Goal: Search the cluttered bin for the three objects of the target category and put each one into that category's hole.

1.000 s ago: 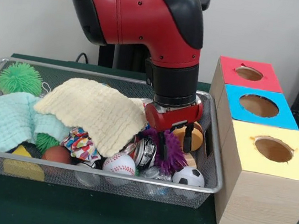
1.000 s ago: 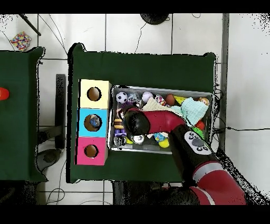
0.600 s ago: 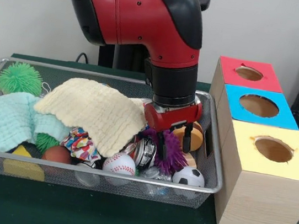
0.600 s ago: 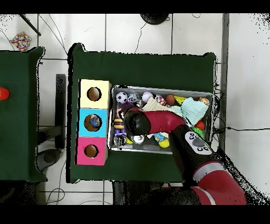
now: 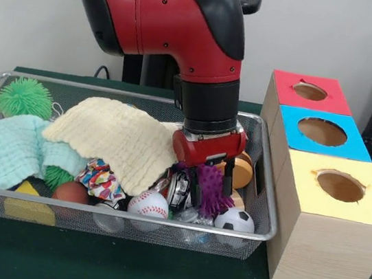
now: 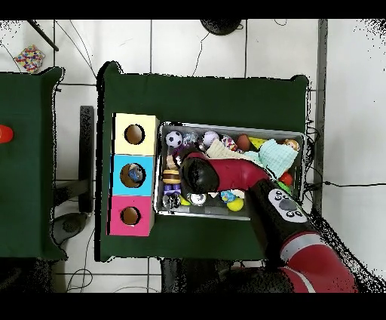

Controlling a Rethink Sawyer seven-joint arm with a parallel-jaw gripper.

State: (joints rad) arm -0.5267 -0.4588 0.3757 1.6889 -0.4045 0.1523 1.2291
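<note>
So I've got the arm [image 5: 187,35] down in the bin [image 5: 262,213], at its right end. The jaws [image 5: 209,179] sit around the purple toy [image 5: 210,188], one dark finger [image 5: 228,177] on its right side and another on its left, so it looks like they're pinching it, though the spikes hide the actual contact.

What's around it in the front view:
- silver ball [image 5: 180,191] just left of the toy, touching it
- baseball [image 5: 148,204] and soccer ball [image 5: 235,220] at the near wall, left and right of the toy
- round wooden toy [image 5: 241,169] just behind it on the right
- yellow cloth [image 5: 117,137] draped over the middle of the pile, its right edge right beside the wrist
- mint cloth [image 5: 8,146] further left, with a green spiky ball [image 5: 25,97] in the far left corner
- patterned ball [image 5: 100,179] and a brown ball [image 5: 71,193] poking out under the cloths

The three boxes stand on the desk [image 5: 119,269] right of the bin: red box [image 5: 309,101] farthest, blue box [image 5: 321,141] in the middle, yellow box [image 5: 342,210] nearest, each with a round hole on top.

From overhead the arm covers most of that end of the bin [image 6: 234,214], and something blue shows inside the blue box [image 6: 134,175] hole.
</note>
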